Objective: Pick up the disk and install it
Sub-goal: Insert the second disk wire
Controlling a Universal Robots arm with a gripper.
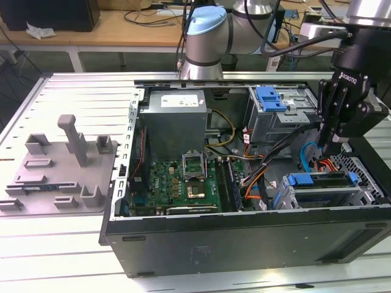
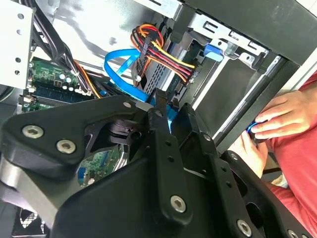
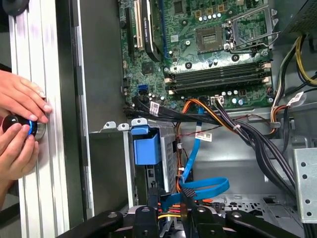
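Evidently, in the exterior view the gripper (image 1: 331, 148) hangs inside the case (image 1: 244, 238), just above the disk (image 1: 321, 181) in its bay; it is partly open. In the second wrist view, cables (image 2: 163, 54) crowd close by. In the first wrist view, the blue rail (image 3: 146, 146) looks the safest hold, since the disk is likely heavy, rigid and shock-sensitive.

blue-railed disk (image 1: 317, 180) in case bay

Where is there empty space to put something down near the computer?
The slatted table is bare beyond the grey fixture, and also in front of the case. Inside the case it is crowded: cables and the gripper fill the drive corner.
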